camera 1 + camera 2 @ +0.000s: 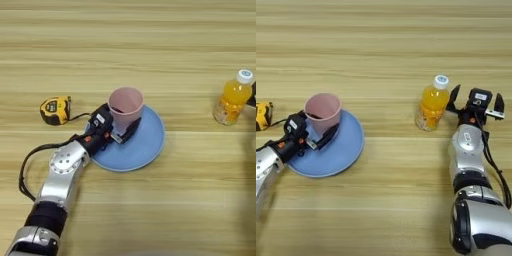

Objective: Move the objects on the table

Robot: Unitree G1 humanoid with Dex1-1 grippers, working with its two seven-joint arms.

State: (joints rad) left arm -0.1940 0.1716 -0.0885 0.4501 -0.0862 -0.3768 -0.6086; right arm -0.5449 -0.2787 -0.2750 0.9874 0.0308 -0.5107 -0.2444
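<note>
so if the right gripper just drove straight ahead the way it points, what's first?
Probably nothing: right gripper, open, points up the table; the bottle sits just left of its line. Depth unclear.

Light wooden table (150, 210) filling both views – horizontal plank grain, darker seams between boards, even soft lighting.

I can't see the near rim of the blue plate (150, 145) where my left pincer (121, 131) covers it. The tape measure (262, 115) is cut by the right eye's left edge. The cup's (126, 105) base hides behind my fingers (131, 129).
</note>
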